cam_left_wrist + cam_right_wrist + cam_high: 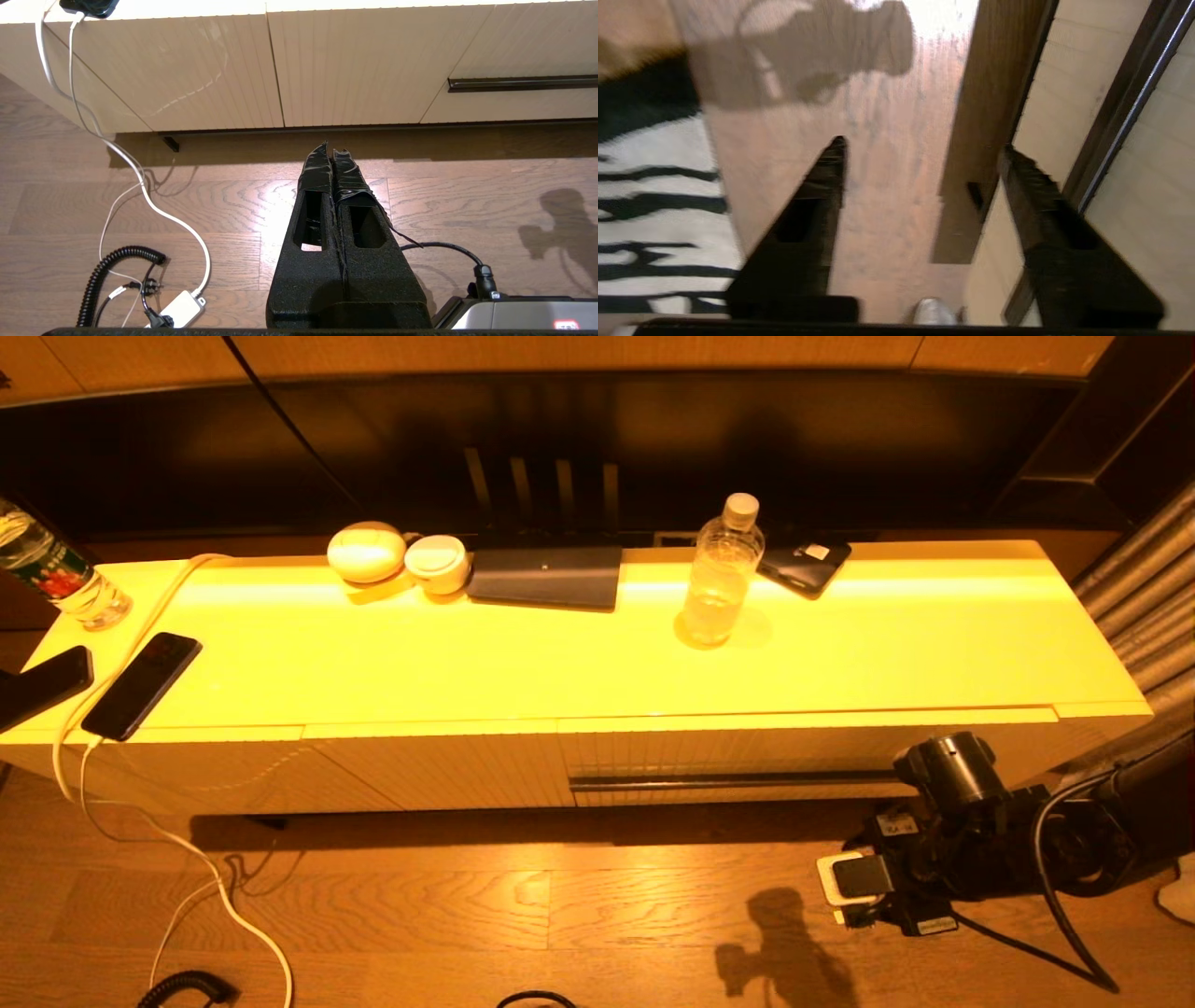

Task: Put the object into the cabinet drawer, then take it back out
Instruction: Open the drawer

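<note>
The clear water bottle (721, 574) with a white cap stands upright on the cabinet top (934, 644), right of centre. Below it the cabinet drawer (803, 754) is pushed in, its dark handle strip (728, 781) running along the ribbed front. My right arm (943, 831) hangs low by the drawer's right end, above the floor. In the right wrist view the right gripper (923, 145) is open and holds nothing, with the handle strip (1125, 121) close beside one finger. The left gripper (329, 148) is shut and empty, high over the floor, facing the cabinet front; the handle strip (523, 83) lies off to one side.
On the top: a labelled bottle (51, 574) far left, two phones (142, 684), two white round things (366, 552), a dark flat case (546, 576), a black device (803, 563). White cable (140, 177) and coiled cord (107, 270) lie on the floor. A striped rug (644, 210) is nearby.
</note>
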`<state>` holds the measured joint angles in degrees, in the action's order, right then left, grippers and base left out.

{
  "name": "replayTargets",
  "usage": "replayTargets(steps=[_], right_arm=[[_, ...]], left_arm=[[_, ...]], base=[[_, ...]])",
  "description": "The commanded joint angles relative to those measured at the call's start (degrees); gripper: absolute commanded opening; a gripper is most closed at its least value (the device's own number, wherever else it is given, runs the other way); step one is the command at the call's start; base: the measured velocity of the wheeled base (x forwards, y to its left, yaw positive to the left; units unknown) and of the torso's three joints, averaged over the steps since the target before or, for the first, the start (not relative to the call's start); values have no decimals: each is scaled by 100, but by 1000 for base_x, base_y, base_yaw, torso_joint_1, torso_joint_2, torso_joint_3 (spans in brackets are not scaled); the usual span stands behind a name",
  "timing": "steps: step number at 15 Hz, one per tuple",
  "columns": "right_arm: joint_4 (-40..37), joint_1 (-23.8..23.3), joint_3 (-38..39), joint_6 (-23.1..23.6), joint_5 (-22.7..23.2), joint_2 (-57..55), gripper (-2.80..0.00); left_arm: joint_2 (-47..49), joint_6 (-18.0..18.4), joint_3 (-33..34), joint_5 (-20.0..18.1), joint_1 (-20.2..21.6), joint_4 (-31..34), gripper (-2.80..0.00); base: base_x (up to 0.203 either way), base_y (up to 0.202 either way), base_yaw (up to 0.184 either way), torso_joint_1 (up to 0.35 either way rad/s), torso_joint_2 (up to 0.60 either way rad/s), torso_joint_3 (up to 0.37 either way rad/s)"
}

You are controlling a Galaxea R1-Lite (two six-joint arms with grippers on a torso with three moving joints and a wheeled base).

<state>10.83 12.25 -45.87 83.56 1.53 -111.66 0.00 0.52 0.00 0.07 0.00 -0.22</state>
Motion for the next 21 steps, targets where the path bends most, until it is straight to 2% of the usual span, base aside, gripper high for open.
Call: replayTargets(steps=[1, 14, 21], right_arm=[[16, -85, -179, 163, 36, -178, 0], [969, -257, -1031, 117, 102, -1258, 0], [1167, -307, -1497, 117, 76, -1607, 0]], left_arm=[[0, 0, 18, 2, 0, -4, -280], [0, 0, 17, 2, 0, -4, -280], [0, 0, 18, 2, 0, -4, -280]], base=[[0, 0, 0, 0, 0, 0], [0, 0, 0, 0, 0, 0], [0, 0, 0, 0, 0, 0]])
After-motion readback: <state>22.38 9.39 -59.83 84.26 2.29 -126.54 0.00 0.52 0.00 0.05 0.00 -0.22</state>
